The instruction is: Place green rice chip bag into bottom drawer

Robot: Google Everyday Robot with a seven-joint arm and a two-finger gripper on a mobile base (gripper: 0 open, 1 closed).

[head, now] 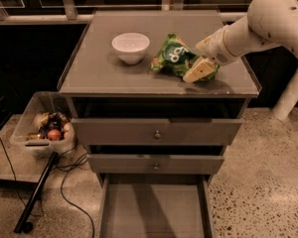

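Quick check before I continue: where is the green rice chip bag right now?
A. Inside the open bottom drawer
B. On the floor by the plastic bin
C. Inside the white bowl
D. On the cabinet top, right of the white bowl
D: the green rice chip bag lies on the cabinet top to the right of the white bowl, with the gripper at its right end; the pulled-out bottom drawer holds no bag.

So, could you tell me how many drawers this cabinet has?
3, stacked: the top drawer, the middle drawer beneath it, and the bottom drawer pulled open at floor level. The gripper is at the green rice chip bag above.
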